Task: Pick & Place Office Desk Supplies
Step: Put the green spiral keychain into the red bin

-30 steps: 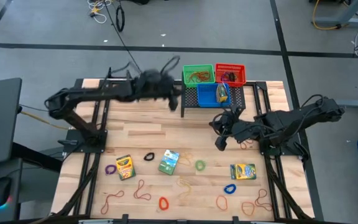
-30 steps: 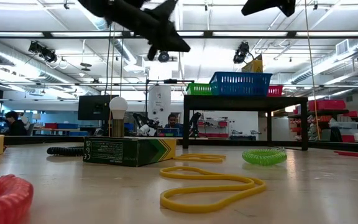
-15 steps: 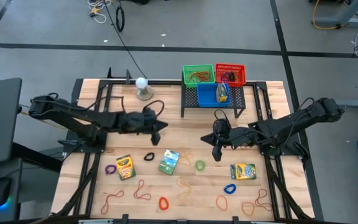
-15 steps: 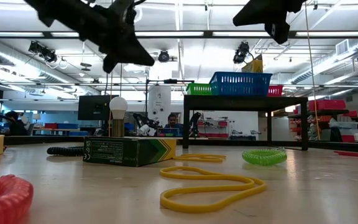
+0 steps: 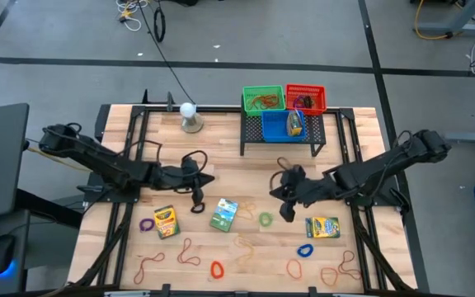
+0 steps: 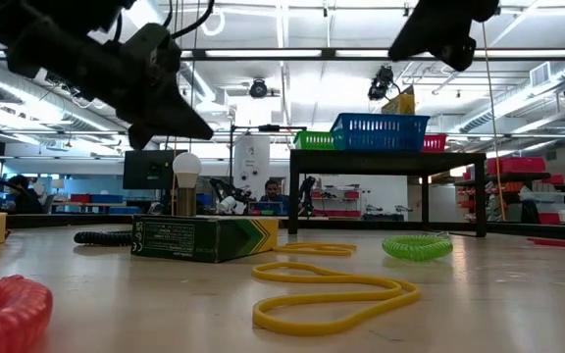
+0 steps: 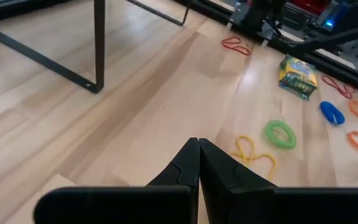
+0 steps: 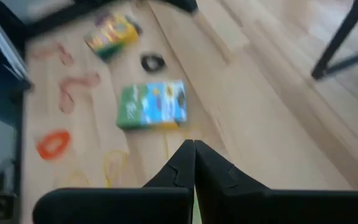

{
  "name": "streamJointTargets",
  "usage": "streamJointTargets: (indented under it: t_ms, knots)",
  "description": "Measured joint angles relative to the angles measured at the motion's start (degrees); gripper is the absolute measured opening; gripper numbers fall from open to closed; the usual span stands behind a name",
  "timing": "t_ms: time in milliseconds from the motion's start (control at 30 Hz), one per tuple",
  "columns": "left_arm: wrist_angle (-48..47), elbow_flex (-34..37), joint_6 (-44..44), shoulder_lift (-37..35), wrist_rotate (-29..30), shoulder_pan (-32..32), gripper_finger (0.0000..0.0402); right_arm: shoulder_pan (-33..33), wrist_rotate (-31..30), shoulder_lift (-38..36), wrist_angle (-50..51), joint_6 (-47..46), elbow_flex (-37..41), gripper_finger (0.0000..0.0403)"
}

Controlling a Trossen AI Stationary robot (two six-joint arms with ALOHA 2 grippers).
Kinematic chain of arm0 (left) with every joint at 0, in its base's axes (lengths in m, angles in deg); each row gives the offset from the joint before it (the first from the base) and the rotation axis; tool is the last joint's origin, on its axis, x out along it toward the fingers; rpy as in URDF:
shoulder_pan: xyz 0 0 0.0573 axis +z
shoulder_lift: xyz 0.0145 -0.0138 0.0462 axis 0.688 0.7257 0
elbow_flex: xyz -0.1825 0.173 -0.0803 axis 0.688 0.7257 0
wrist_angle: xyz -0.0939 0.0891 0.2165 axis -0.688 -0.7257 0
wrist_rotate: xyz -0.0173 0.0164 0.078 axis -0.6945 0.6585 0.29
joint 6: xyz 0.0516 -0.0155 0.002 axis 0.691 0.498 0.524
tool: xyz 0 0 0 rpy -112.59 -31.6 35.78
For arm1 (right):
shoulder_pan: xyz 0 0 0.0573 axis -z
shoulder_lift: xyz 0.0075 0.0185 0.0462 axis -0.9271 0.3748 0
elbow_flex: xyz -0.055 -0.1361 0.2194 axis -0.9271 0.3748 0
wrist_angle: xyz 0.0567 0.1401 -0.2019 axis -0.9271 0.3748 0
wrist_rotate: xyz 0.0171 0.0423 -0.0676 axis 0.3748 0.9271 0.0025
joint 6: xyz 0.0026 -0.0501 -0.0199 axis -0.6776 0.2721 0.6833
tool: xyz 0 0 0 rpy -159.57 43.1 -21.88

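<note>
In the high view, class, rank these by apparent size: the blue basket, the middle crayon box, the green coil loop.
1. blue basket
2. middle crayon box
3. green coil loop

The overhead camera sees all three from similar distance, so the ranking holds.

One camera hangs overhead looking straight down on the whole table (image 5: 221,177), another sits at tabletop height looking level across it into the room, each wrist camera peers close over the boards, and all but the left wrist camera catch the green crayon box (image 5: 223,214)
</note>
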Motion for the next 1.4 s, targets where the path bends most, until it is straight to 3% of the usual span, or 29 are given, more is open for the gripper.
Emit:
streamJointTargets:
  t_ms: [300,600,800,1033,1400]
  knots:
    - [4.73,4.93,0.43,0.02,-1.22,-0.19,0.0007,-0.78,3.50,12.72,3.88,-2.28,-6.96,0.0018]
    - [7.72,6.01,6.91,0.02,-3.40,-0.15,0.0007,-0.74,4.94,20.95,3.93,-2.27,-11.26,0.0135]
    - [13.71,10.75,4.94,0.04,-3.69,-0.17,0.0007,-0.58,7.09,25.85,6.91,-2.37,-13.54,0.0197]
    - [15.27,11.95,5.04,0.07,-3.72,-0.17,0.0007,0.26,11.49,27.26,14.43,-4.72,-13.04,0.0188]
    - [15.80,11.93,5.86,0.09,-3.71,-0.19,0.0007,5.69,13.80,27.49,13.66,0.18,-13.02,0.0163]
